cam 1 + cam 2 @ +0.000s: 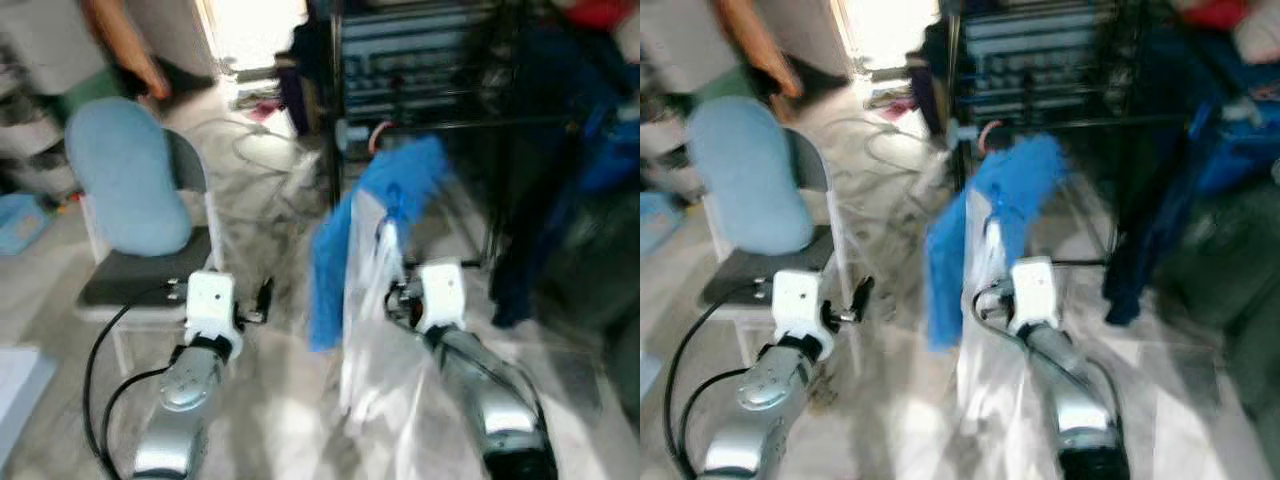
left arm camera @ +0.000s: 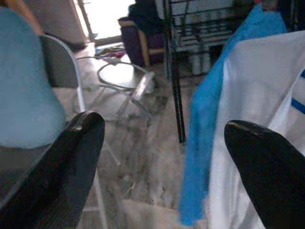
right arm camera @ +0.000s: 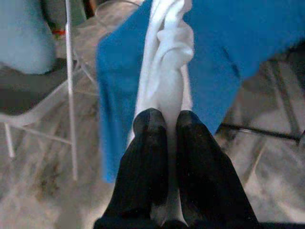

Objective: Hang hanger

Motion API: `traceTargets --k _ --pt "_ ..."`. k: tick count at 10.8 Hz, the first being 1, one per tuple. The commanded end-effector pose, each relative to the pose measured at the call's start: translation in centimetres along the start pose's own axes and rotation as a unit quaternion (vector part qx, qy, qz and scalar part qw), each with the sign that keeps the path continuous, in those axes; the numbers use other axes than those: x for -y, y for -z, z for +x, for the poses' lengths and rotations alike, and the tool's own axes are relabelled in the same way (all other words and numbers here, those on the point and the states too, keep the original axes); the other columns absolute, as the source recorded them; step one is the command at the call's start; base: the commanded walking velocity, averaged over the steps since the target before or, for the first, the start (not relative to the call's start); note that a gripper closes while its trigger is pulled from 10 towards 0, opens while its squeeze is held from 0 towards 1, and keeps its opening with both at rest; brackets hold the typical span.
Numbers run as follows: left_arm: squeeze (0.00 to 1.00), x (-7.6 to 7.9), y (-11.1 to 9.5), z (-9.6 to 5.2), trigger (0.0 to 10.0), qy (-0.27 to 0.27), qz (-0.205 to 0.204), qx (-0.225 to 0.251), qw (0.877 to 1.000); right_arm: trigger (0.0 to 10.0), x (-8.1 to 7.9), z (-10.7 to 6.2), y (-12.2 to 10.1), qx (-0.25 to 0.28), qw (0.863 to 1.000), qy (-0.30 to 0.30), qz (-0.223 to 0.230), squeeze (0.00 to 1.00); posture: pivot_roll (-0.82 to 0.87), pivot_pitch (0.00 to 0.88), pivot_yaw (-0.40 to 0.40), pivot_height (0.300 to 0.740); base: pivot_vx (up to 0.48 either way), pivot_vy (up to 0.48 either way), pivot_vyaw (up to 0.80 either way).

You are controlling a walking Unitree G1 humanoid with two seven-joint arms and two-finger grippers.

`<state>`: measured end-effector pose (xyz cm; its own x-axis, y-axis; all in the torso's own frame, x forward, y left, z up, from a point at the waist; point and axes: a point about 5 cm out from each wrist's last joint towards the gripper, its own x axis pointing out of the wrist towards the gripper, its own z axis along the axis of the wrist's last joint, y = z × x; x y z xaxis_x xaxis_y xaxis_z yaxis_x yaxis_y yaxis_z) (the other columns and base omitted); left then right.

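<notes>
A robot looks down at its two silver arms in a cluttered room; the head views are blurred. The right gripper (image 3: 164, 126) is pinched shut on a bunch of white cloth (image 3: 167, 52), part of clothes that hang in front of the robot: a blue garment (image 1: 395, 185) draped over a white one. A pink hook (image 1: 378, 135) shows just above the blue cloth, near a dark metal rack (image 1: 420, 60), so the clothes seem to be on a hanger, though the hanger itself is hidden by the fabric. The white cloth trails down past the right arm toward the pale floor (image 1: 280, 400).

The left gripper (image 2: 162, 157) is released, its fingers (image 2: 76, 143) spread wide with nothing between them. It is held forward beside the clothes, apart from them. To the robot's left stands a chair (image 1: 140, 270) with a light blue cushion (image 1: 125, 175) leaning on its back. Dark clothes (image 1: 540, 160) hang at the right, by the rack. An orange cloth (image 1: 125, 45) shows at the far left, well away.

The step in hand seems to be carrying the hanger with its clothes to the rack. The next move likely calls for raising the clothes so the pink hook can catch a bar of the rack, and only then letting go. The right gripper's hold is on cloth, not on the hanger, so the load may slip or swing.
</notes>
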<state>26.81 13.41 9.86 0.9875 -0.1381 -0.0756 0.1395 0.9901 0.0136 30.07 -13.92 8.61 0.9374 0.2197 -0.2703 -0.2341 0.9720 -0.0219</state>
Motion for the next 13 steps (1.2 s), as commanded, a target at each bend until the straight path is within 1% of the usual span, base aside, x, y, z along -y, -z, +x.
traceTargets --k 1,2,3,4,5,6,7,8,9,10,11,12,13 --pt "0.00 -1.3 0.2 0.1 10.0 -0.028 0.008 -0.005 1.000 10.0 -1.5 1.0 -2.1 0.040 0.999 -0.035 -0.001 0.00 -0.09 0.000 0.074 0.740 0.000 0.000 0.00" --pt "0.00 -2.1 0.1 0.4 10.0 -0.045 0.008 -0.004 0.999 10.0 -2.0 1.9 -2.7 0.045 0.998 -0.054 -0.007 0.00 -0.07 0.000 0.069 0.740 0.000 0.000 0.00" --pt "0.00 -2.5 0.3 0.6 10.0 -0.050 0.011 -0.009 0.999 10.0 -2.2 2.3 -2.8 0.043 0.997 -0.064 -0.011 0.00 -0.06 0.000 0.063 0.740 0.000 0.000 0.00" --pt "0.00 -3.2 0.3 0.9 10.0 -0.056 0.025 -0.004 0.998 10.0 -2.1 2.8 -2.9 0.032 0.997 -0.071 -0.001 0.00 -0.04 0.000 0.045 0.740 0.000 0.000 0.00" --pt "0.00 -3.8 0.4 0.9 10.0 -0.063 0.029 -0.001 0.998 10.0 -1.9 3.1 -2.9 0.020 0.996 -0.085 0.002 0.00 -0.03 0.000 0.037 0.740 0.000 0.000 0.00" --pt "0.00 -4.2 0.8 0.4 10.0 -0.072 0.038 -0.005 0.997 10.0 -1.6 2.9 -2.5 0.004 0.995 -0.098 -0.009 0.00 -0.02 0.000 0.037 0.740 0.000 0.000 0.00" --pt "0.00 -4.4 1.0 0.0 10.0 -0.074 0.047 -0.008 0.996 10.0 -1.5 2.7 -2.1 -0.007 0.995 -0.102 -0.012 0.00 -0.02 0.000 0.045 0.740 0.000 0.000 0.00" --pt "0.00 -4.5 1.9 -1.2 10.0 -0.080 0.048 -0.018 0.996 10.0 -1.2 2.0 -0.5 -0.016 0.995 -0.094 -0.011 0.00 -0.03 0.000 0.097 0.740 0.000 0.000 0.00" --pt "0.00 -4.5 2.2 -1.8 10.0 -0.086 0.041 -0.022 0.995 10.0 -1.0 1.5 0.1 -0.015 0.997 -0.070 0.007 0.00 -0.04 0.000 0.107 0.740 0.000 0.000 0.00" --pt "0.00 -4.3 2.1 -2.1 10.0 -0.095 0.031 -0.023 0.995 10.0 -0.7 1.1 0.4 -0.014 0.999 -0.044 0.028 0.00 -0.05 0.000 0.107 0.740 0.000 0.000 0.00" --pt "0.00 -4.4 2.6 -2.1 10.0 -0.109 0.042 -0.038 0.992 10.0 0.3 0.6 0.7 -0.003 0.996 0.033 0.078 0.00 -0.05 0.000 0.111 0.740 0.000 0.000 0.00" --pt "0.00 -4.5 2.4 -2.1 10.0 -0.113 0.039 -0.035 0.992 10.0 0.7 0.0 0.8 0.005 0.994 0.064 0.089 0.00 -0.07 0.000 0.112 0.740 0.000 0.000 0.00" --pt "0.00 -4.4 2.3 -1.9 10.0 -0.112 0.038 -0.036 0.992 10.0 0.7 -0.3 1.0 0.005 0.993 0.073 0.092 0.00 -0.07 0.000 0.111 0.740 0.000 0.000 0.00"
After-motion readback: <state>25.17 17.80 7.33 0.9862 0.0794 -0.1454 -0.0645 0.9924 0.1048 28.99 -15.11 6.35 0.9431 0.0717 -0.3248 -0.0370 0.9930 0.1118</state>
